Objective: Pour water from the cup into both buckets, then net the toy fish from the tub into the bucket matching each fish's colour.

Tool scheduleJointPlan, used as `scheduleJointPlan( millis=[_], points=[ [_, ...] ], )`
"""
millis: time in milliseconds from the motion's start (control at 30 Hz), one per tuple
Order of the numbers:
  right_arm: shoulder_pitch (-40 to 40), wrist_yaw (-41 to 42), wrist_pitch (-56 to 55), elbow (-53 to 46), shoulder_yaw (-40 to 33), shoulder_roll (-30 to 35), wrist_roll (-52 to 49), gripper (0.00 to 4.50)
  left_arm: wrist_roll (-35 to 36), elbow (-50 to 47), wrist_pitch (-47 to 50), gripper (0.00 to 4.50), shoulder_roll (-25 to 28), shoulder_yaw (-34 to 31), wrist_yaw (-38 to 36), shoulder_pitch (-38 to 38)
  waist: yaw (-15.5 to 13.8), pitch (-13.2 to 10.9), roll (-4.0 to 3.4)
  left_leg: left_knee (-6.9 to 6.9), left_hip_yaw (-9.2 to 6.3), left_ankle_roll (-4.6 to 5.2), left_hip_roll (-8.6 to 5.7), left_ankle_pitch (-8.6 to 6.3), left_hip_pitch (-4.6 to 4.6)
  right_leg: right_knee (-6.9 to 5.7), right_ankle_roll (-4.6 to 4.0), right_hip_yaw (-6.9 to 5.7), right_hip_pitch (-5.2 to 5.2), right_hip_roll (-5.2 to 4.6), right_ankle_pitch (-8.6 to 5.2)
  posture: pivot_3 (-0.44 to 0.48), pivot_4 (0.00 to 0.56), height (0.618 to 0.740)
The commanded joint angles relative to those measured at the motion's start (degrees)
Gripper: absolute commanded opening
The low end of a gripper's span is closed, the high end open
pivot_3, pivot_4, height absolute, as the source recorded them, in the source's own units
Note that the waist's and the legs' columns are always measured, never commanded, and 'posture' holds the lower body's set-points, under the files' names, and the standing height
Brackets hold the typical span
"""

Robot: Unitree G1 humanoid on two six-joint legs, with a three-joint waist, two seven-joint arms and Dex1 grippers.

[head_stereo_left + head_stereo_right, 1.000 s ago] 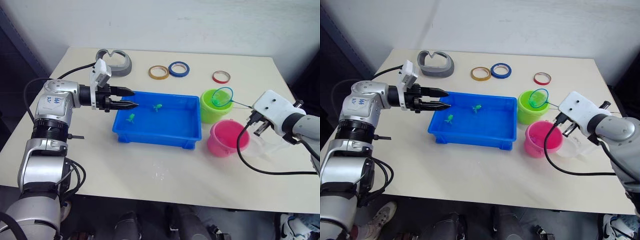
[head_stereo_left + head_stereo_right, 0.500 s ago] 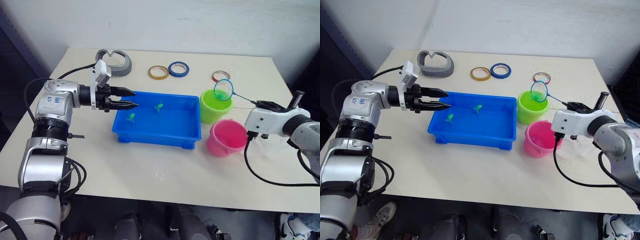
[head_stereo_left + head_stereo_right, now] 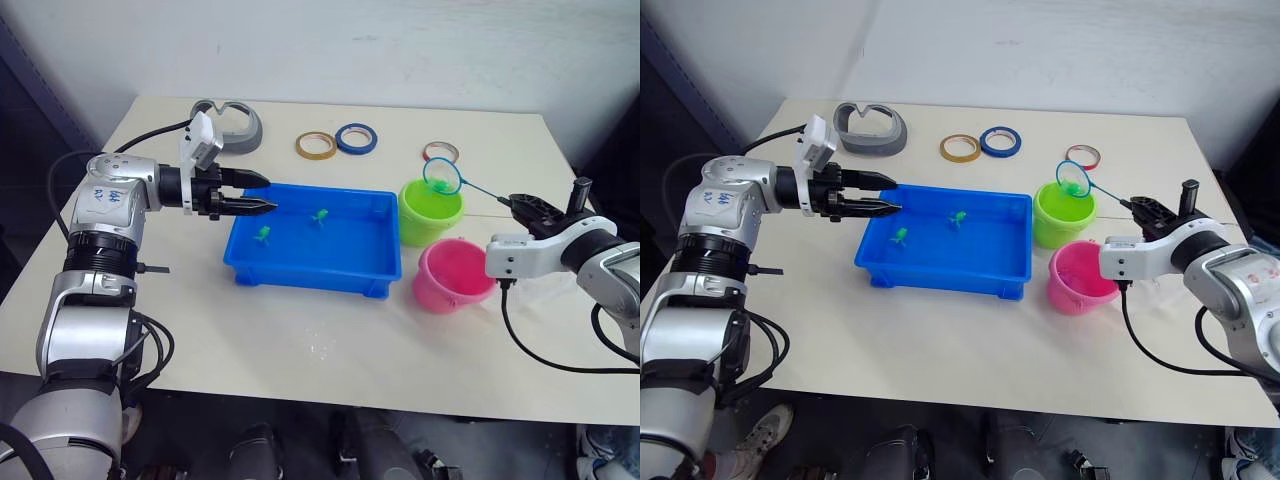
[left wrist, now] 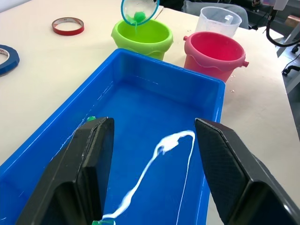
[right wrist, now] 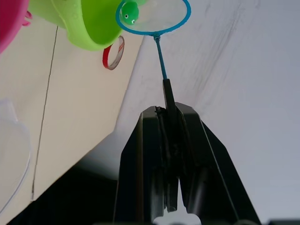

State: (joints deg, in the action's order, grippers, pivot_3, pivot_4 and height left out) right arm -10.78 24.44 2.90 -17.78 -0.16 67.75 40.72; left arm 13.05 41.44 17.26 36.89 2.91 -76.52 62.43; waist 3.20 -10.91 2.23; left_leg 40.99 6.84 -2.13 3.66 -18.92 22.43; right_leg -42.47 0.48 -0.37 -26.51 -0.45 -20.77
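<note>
My right gripper (image 3: 521, 204) is shut on the thin dark stick of the net (image 3: 443, 177). The hoop hangs tilted just above the lime green bucket (image 3: 430, 213), with a green fish (image 5: 130, 13) in its mesh. In front of it stands the pink bucket (image 3: 452, 276), and the clear cup (image 4: 218, 18) stands beside that. Two more green fish (image 3: 263, 233) (image 3: 320, 214) lie in the blue tub (image 3: 318, 268). My left gripper (image 3: 262, 193) is open over the tub's left rim with nothing between its fingers.
Yellow (image 3: 317, 145), blue (image 3: 357, 138) and red (image 3: 441, 152) tape rings lie at the back of the table. A grey curved object (image 3: 232, 122) sits at the back left. A black cable loops from my right wrist onto the table in front of the pink bucket.
My right wrist has turned and risen slightly, and the net hoop has risen from the green bucket's mouth to just above it. The left gripper has barely moved.
</note>
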Motion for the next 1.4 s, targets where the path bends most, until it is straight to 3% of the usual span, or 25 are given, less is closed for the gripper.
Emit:
scheduleJointPlan(
  millis=[33, 667, 1400],
  points=[
    [-0.2, -1.0, -2.2, -1.1, -2.3, 0.4, 2.5, 0.0, -0.2, -0.7, -0.9, 3.02, 0.7, -0.8, -0.6, 1.0, 0.0, 0.0, 0.0, 0.01, 0.01, 0.0, 0.0, 0.0, -0.01, -0.01, 0.0, 0.01, 0.0, 0.0, 0.0, 0.0, 0.15, 0.693],
    [5.2, -6.2, -6.2, -2.1, -6.4, -0.2, 16.3, 0.0, -0.5, -0.2, -1.2, 3.02, 0.3, -0.8, -0.6, 1.5, 0.0, 0.0, 0.0, 0.07, 0.06, -0.02, 0.0, 0.01, -0.05, -0.12, 0.0, 0.06, 0.0, 0.01, 0.0, 0.0, 0.15, 0.693],
    [8.1, -9.4, -5.4, -6.7, -5.9, -8.2, 30.3, 0.0, -0.2, 0.2, -1.3, 3.02, -0.3, -1.0, -1.0, 2.3, 0.0, 0.0, 0.0, 0.13, 0.12, -0.09, -0.03, 0.04, -0.12, -0.3, -0.01, 0.13, -0.01, 0.04, 0.0, 0.0, 0.15, 0.693]
  ],
)
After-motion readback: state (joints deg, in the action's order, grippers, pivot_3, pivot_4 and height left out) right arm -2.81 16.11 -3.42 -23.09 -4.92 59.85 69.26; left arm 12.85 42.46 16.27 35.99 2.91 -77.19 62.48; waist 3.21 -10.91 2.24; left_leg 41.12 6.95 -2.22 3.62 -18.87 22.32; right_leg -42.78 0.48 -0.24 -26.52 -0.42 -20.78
